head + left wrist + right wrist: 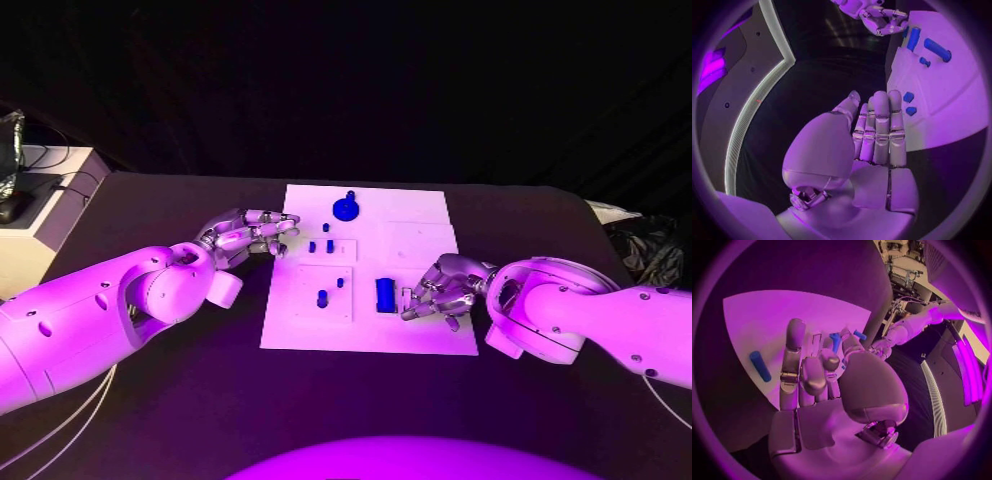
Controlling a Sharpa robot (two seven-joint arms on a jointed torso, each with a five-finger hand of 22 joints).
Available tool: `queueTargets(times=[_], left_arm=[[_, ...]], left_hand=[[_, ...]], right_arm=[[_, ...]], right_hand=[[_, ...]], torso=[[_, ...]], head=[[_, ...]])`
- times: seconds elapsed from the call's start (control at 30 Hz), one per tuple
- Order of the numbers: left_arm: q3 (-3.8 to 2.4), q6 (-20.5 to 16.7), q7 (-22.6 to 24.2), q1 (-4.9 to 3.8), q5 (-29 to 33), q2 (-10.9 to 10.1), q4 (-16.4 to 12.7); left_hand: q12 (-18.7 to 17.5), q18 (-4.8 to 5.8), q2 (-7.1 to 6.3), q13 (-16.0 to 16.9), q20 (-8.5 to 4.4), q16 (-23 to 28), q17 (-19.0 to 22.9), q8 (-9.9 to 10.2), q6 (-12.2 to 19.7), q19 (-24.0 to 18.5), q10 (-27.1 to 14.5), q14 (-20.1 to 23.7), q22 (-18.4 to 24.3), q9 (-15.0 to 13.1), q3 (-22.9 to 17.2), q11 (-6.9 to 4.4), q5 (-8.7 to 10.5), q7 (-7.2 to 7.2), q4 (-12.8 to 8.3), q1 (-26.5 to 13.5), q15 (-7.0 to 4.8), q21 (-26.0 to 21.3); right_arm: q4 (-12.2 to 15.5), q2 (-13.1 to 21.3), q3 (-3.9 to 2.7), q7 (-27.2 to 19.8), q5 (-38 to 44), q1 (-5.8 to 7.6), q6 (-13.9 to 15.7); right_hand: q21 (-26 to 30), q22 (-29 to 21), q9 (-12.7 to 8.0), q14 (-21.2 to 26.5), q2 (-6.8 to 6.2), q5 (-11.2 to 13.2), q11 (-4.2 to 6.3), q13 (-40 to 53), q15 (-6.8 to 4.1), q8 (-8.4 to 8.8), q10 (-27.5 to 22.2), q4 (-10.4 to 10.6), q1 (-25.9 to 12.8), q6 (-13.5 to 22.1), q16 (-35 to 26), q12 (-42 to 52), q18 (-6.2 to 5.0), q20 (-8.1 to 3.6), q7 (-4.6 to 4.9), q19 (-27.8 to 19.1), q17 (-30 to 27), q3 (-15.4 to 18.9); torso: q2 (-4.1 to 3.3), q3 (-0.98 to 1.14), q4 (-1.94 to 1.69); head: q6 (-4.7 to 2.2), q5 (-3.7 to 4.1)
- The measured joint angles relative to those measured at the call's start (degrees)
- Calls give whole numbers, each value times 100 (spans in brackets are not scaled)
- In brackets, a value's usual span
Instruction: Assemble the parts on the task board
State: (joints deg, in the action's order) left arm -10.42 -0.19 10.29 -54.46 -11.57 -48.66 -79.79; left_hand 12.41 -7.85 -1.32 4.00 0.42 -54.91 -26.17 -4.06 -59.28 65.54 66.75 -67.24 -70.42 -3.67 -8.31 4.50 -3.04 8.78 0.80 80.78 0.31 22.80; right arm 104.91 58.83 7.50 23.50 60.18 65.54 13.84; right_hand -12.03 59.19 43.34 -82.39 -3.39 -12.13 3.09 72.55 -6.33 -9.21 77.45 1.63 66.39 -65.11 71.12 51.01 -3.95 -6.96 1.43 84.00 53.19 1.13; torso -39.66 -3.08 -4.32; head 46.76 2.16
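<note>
A: How far is the assembly being carried?

B: It is judged early. On the task board (418,235) small parts (322,297) are lying loose, and a blue bar (385,293) is lying just beside the right robot hand (440,290).

A: Is anything being held?

B: Nothing is being held: the left robot hand (253,235), at the board's edge, is stretched flat, the right is loosely curled.

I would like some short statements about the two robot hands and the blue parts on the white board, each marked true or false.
1. The task board lies on a black table. True.
2. The left robot hand holds a blue part. False: it holds nothing and its fingers lie straight, at the board's left edge.
3. The right robot hand is beside an upright blue block. True.
4. All blue parts are stacked in one pile. False: they are spread over the board, such as the round part near the far edge.
</note>
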Motion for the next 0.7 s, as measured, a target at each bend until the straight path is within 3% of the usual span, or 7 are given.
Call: queueTargets(times=[0.07,0.13,0.27,0.43,0.6,0.67,0.7], left_arm=[[0,0,0,1,-1,3,1],[0,-1,1,2,-1,8,1],[0,-12,30,3,-2,14,-1],[0,-30,85,4,-2,16,-4],[0,-56,154,6,-1,15,-10],[-1,-64,184,8,0,12,-16],[-1,-68,203,10,0,11,-24]], left_hand=[[0,0,0,0,0,0,0,0,0,0,0,0,0,0,0,0,0,-1,0,0,0,0],[0,0,0,0,0,0,0,0,-1,0,0,0,0,0,0,0,0,-1,0,0,0,0],[22,0,0,0,0,0,0,0,-1,0,0,0,0,0,0,0,0,-1,0,0,0,0],[22,0,23,0,0,0,0,0,-1,0,0,0,0,0,0,0,0,-1,0,-23,0,-21],[22,0,23,0,0,0,0,0,-1,0,0,0,-6,0,0,0,0,-1,0,-23,0,-21],[44,0,23,0,0,0,0,0,-1,0,0,0,-6,0,0,0,0,-1,0,-23,0,-21],[44,0,23,0,0,0,0,0,-1,-1,0,0,-6,0,0,0,0,-1,0,-23,0,-21]], right_arm=[[25,126,-4,-90,-55,56,-7],[5,258,-8,-170,-103,107,-14],[-185,477,-9,-286,-126,162,-44],[-404,612,-8,-342,53,180,-124],[-534,659,-5,-268,379,185,-287],[-536,658,-4,-203,491,184,-346],[-535,653,-3,-151,564,182,-381]], right_hand=[[1,-1,-152,-1,143,7,-46,-4,25,183,-1,-4,33,59,-15,0,0,0,63,0,-9,4],[1,-1,-610,-12,290,2,-117,0,73,487,15,-84,49,13,-22,11,-10,56,147,0,-24,87],[1,27,-1563,-2,532,-109,-144,26,105,547,41,-181,63,34,-22,103,-94,95,245,10,-33,162],[1,70,-2320,-3,634,-264,-110,94,105,547,156,-131,66,-247,-22,247,-133,105,197,0,-19,206],[1,100,-2565,-3,693,-379,-81,152,104,547,208,38,1,-425,35,319,-135,105,134,0,49,281],[1,117,-2508,-13,599,-511,-53,209,94,547,254,125,-90,-507,69,411,-140,105,109,0,93,336],[-7,137,-2293,-27,554,-538,-49,233,81,547,258,221,-135,-523,69,431,-150,98,94,-4,114,348]], torso=[[1,-1,1],[2,-3,4],[6,-9,11],[9,-9,15],[10,-6,14],[10,-7,12],[9,-7,11]], head=[[-10,30],[-17,51],[-43,110],[-54,188],[-57,232],[-59,237],[-59,243]])
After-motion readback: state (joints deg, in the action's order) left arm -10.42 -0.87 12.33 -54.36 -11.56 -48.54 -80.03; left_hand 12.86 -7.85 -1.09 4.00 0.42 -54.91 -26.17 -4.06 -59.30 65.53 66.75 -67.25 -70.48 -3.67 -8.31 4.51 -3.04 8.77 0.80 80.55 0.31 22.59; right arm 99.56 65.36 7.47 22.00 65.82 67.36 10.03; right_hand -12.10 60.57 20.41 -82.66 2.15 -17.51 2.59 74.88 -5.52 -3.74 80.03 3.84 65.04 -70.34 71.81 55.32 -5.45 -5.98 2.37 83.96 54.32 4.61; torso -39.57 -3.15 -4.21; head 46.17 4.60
